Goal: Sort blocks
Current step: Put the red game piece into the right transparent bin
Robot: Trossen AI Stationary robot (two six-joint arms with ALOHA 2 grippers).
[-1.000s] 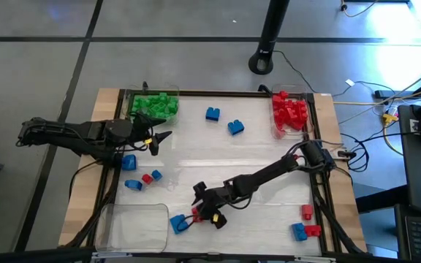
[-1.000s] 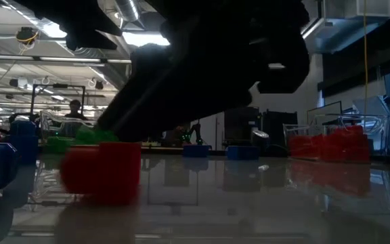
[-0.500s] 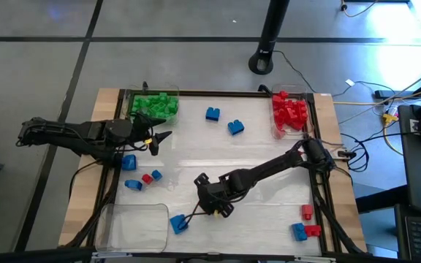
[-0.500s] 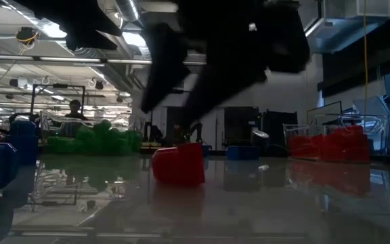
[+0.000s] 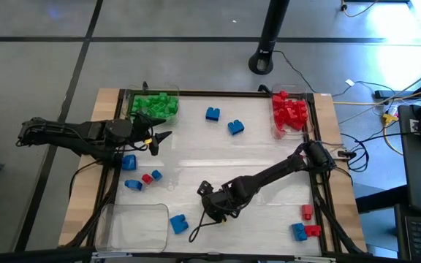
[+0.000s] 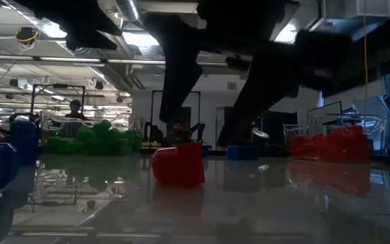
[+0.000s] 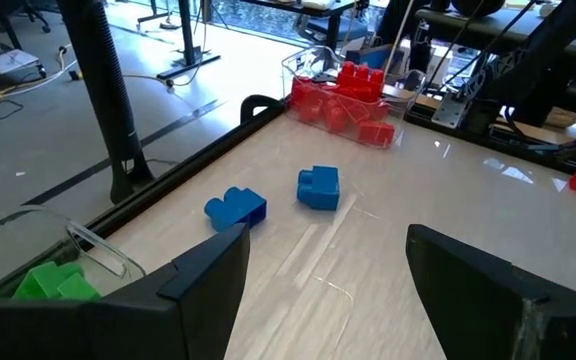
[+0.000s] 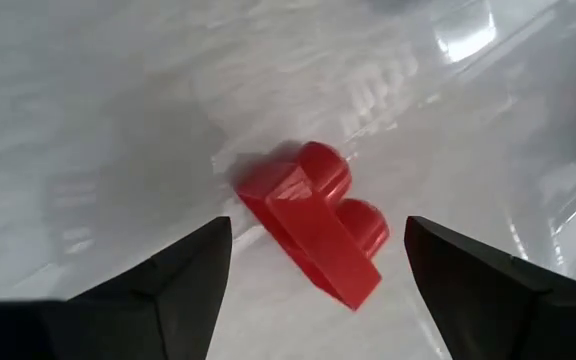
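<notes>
A red block (image 8: 313,215) lies on the white table top, also seen in the low view (image 6: 178,164). My right gripper (image 8: 318,240) hangs over it near the table's middle front (image 5: 214,208). It is open, with one finger on either side of the block and neither touching it. In the high view the gripper hides the block. My left gripper (image 5: 159,137) is open and empty at the table's left side, beside the tray of green blocks (image 5: 154,104).
A tray of red blocks (image 5: 289,112) stands far right and an empty clear tray (image 5: 134,225) near left. Two blue blocks (image 5: 212,114) (image 5: 235,128) lie far centre. Loose blue and red blocks lie at the left (image 5: 129,162), by the tray (image 5: 178,223) and near right (image 5: 307,221).
My right gripper has pushed the red block from beside the blue block at the near edge toward the table's middle. The block now rests on the table. The fingers stand as wide apart as half a second ago, clear of the block.
</notes>
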